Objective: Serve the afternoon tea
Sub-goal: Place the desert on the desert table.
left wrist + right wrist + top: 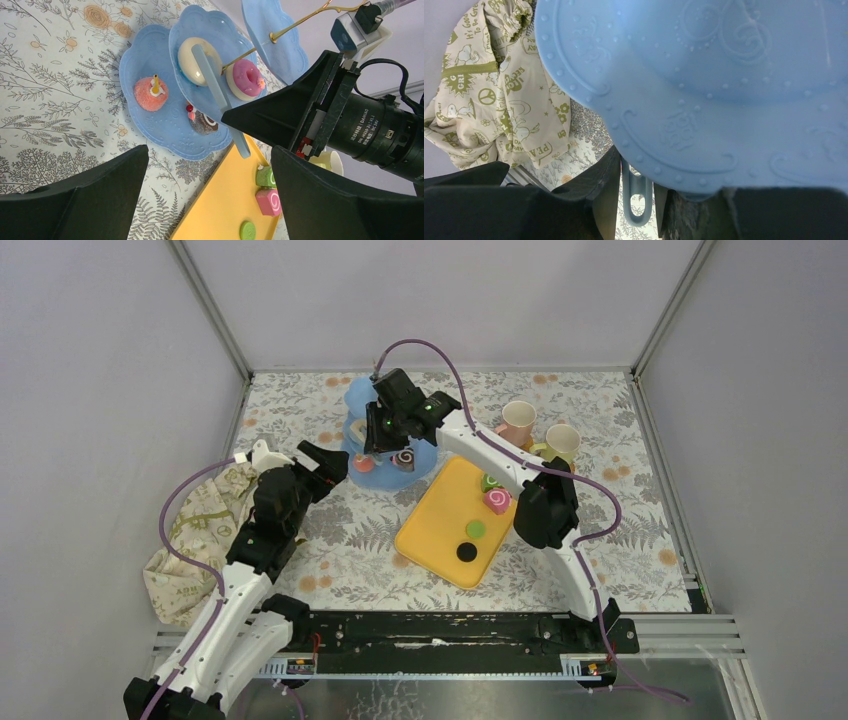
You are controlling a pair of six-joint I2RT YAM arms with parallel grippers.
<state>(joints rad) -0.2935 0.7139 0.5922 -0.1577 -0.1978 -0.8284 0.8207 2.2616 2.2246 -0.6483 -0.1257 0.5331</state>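
Note:
The light-blue three-tier stand stands at the back centre. In the left wrist view the stand carries an orange pastry, a white donut, a pink donut and a brown pastry. My right gripper reaches over the stand. It is shut on a thin light-blue utensil, which also shows in the left wrist view. My left gripper is open and empty, just left of the stand. The pink mug and the pale green mug stand at the back right.
A yellow tray right of the stand holds a green roll, a pink roll, a green disc and a black disc. A beige printed cloth lies bunched at the left. Walls close three sides.

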